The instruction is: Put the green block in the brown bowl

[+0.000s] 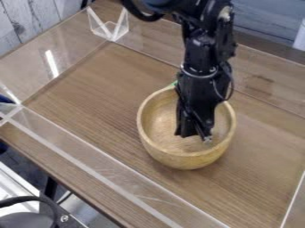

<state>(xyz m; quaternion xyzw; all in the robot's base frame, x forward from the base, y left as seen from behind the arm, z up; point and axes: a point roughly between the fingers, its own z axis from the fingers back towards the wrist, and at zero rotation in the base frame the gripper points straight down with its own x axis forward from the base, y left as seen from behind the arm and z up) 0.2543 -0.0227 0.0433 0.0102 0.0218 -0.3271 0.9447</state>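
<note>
No legible text or labels.

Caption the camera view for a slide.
Robot arm's shut pincer reaches down into the brown bowl on a wooden table.

I'm showing up as an all-black arm, glossy on the upper links with light glinting off the rounded joint housings. My segments are narrowing from a bulky shoulder block down to a slim boxy wrist. My gripper is wearing thin dark fingers, details blurring; no markings are reading clearly.
</note>
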